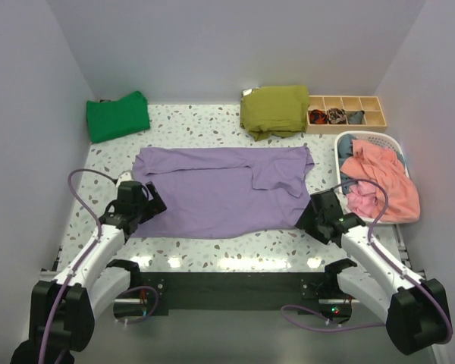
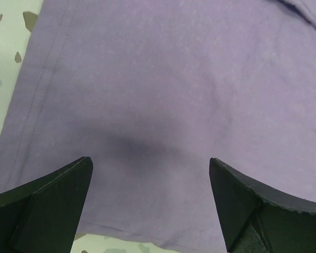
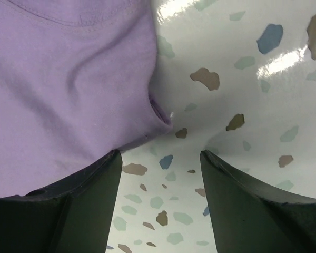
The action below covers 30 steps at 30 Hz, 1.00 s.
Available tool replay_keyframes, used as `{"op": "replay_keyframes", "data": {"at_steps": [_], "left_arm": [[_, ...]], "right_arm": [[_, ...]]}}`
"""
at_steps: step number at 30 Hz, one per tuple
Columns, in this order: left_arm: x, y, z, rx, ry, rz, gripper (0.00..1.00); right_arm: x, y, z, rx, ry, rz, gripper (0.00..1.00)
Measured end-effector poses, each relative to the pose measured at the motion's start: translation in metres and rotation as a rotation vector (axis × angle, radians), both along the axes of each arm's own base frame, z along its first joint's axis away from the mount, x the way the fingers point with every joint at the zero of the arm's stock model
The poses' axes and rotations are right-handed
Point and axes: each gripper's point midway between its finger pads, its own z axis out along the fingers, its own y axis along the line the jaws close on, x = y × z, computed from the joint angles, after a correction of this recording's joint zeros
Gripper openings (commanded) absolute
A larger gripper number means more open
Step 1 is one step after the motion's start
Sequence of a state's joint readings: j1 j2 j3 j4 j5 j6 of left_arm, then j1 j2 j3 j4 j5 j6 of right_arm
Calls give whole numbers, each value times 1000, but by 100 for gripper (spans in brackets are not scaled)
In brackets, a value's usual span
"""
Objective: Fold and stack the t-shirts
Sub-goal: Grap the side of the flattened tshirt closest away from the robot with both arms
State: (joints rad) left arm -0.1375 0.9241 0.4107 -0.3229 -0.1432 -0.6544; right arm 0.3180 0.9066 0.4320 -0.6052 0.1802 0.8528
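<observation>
Lying on the worktop: the lavender t-shirt [image 1: 212, 199] is lying spread out across the middle of the speckled worktop [image 1: 212, 249], and a flap of it is sitting doubled over on its right part.
Left hand: the left hand [image 1: 153, 203] is hanging over the shirt's near left corner with its fingers wide apart and nothing between them. From the wrist, the left hand [image 2: 150, 171] is framing plain purple cloth with a stitched hem running down the left.
Right hand: the right hand [image 1: 305, 215] is sitting low at the shirt's near right corner, fingers apart and gripping nothing. From the wrist, the right hand [image 3: 160, 158] is showing one finger over the purple edge and the other over bare worktop.
Green t-shirt: the green t-shirt [image 1: 118, 116] is resting folded at the far left, well apart from the lavender one.
Olive garment: the olive garment [image 1: 274, 110] is sitting folded at the far edge, just beside a wooden divided box [image 1: 347, 114].
Basket: the white basket [image 1: 373, 137] on the right is holding a pink cloth [image 1: 383, 182].
</observation>
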Motion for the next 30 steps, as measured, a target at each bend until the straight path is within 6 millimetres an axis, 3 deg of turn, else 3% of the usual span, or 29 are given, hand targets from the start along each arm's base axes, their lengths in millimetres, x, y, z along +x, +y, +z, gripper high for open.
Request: {"op": "replay_keyframes", "data": {"at_steps": [8, 10, 14, 23, 30], "left_arm": [[-17, 1, -19, -37, 44, 61, 96], [-19, 2, -18, -48, 36, 81, 96], [-20, 3, -7, -70, -17, 113, 95], [-20, 4, -10, -72, -8, 131, 93], [-17, 3, -20, -65, 31, 120, 92]], "right_arm": [[20, 13, -2, 51, -69, 17, 66], [23, 15, -2, 60, -77, 22, 62], [30, 18, -3, 64, -93, 38, 0], [36, 22, 2, 63, -105, 80, 0], [75, 40, 30, 82, -151, 130, 0]]}}
